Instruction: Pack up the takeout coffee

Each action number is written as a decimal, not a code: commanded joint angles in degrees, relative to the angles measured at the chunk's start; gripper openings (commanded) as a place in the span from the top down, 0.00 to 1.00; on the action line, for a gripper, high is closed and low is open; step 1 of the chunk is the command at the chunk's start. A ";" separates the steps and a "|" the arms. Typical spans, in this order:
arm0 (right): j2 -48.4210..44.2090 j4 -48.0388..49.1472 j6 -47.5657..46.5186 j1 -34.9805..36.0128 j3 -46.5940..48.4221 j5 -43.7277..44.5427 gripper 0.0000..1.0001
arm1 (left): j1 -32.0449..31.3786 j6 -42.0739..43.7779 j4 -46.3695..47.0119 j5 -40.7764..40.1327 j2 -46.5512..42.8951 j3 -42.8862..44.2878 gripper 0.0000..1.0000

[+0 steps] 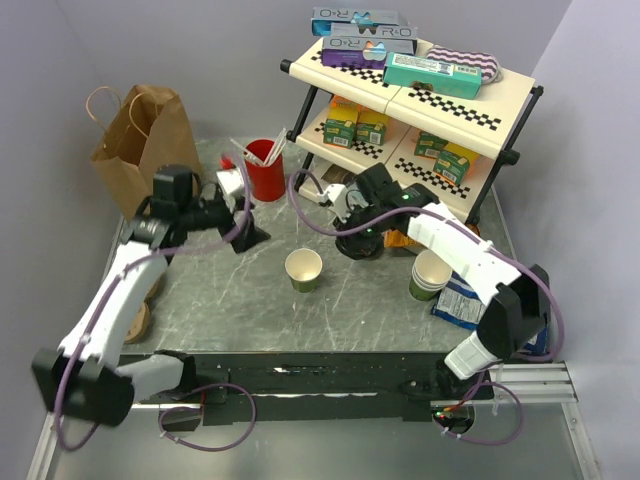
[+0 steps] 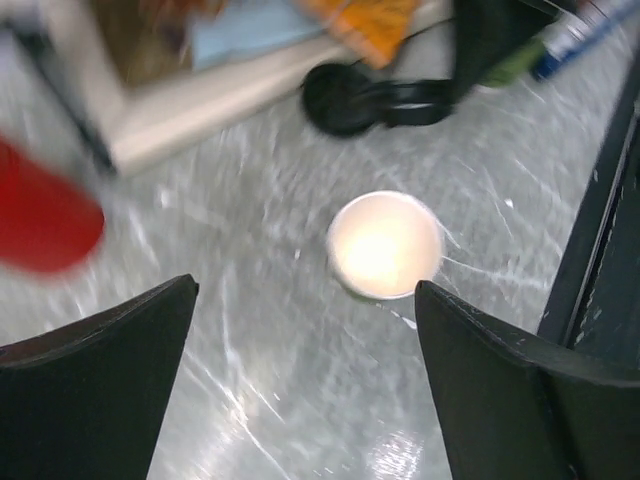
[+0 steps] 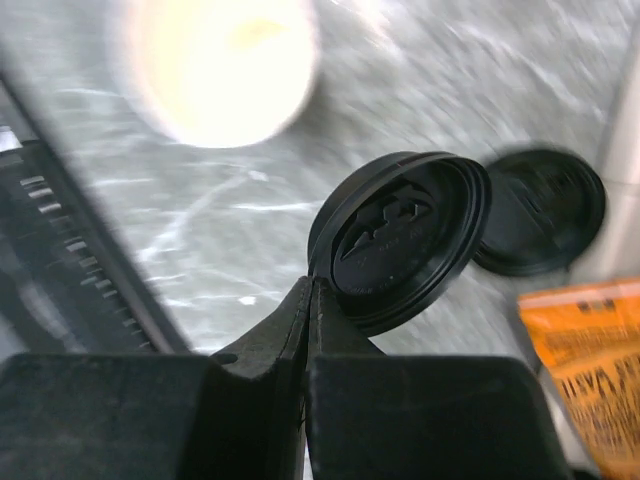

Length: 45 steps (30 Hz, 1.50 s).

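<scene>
Packing looks barely begun to us: our right fingers (image 3: 312, 295) clamp shut on the black lid (image 3: 405, 235), the lidless green cup (image 2: 385, 245) stands just beyond our wide-open, empty left fingers (image 2: 305, 290), and capping and bagging remain.

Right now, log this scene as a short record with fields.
right gripper: shut on the rim of a black lid
left gripper: open, empty, above the table
open cup: upright mid-table, no lid
spare lid: flat on the table beyond the held one
paper bag: standing at the far left
red cup: right of the bag, sticks inside
</scene>
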 commanded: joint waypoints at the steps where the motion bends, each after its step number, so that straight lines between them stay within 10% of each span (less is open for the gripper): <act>1: -6.45 -1.89 -4.58 -0.25 3.74 -14.47 1.00 | -6.34 17.39 4.66 0.65 -11.02 -4.29 0.03; 13: 2.50 -17.79 -13.72 0.19 18.49 -26.35 1.00 | -21.64 44.14 3.02 0.64 -7.44 -2.90 0.03; 22: 3.30 -19.29 -12.84 2.65 20.79 -24.77 1.00 | -28.76 43.79 12.25 -2.96 -4.79 -6.14 0.01; 45: 2.06 -19.29 -13.46 5.28 20.96 -21.61 1.00 | -32.63 47.83 6.10 -9.71 -0.22 -4.12 0.43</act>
